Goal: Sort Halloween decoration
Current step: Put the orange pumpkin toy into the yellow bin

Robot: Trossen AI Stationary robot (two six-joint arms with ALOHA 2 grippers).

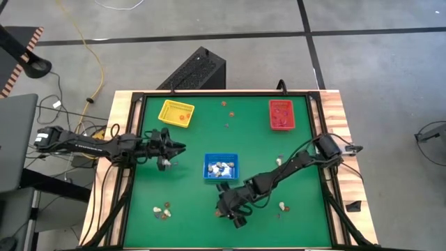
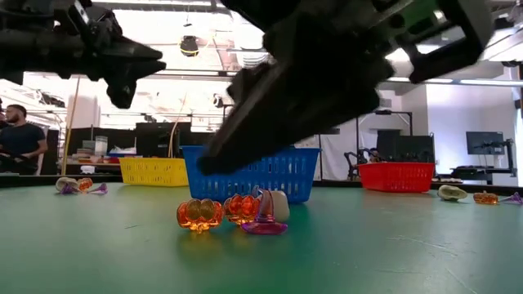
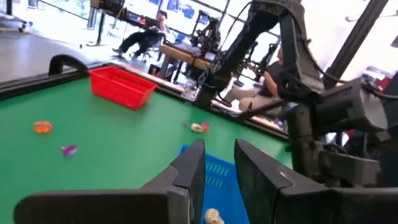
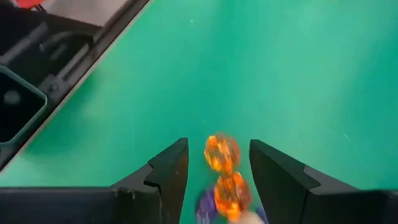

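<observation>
Two orange pumpkin trinkets (image 4: 222,152), a purple one (image 2: 263,224) and a whitish one (image 2: 279,206) lie together on the green mat, in front of the blue tray (image 1: 221,167). My right gripper (image 4: 217,147) is open just above them, a finger on either side of the pumpkins without touching. In the high view this gripper (image 1: 233,211) is near the table's near edge. My left gripper (image 1: 167,148) is nearly closed, raised left of the blue tray. The blue tray (image 3: 214,174) holds whitish trinkets (image 1: 221,167).
A yellow tray (image 1: 175,113) stands far left and a red tray (image 1: 281,115) far right. Loose trinkets lie near left (image 1: 162,210), near right (image 1: 282,207), right of the blue tray (image 1: 279,162) and at the far middle (image 1: 232,113). People sit beyond the table.
</observation>
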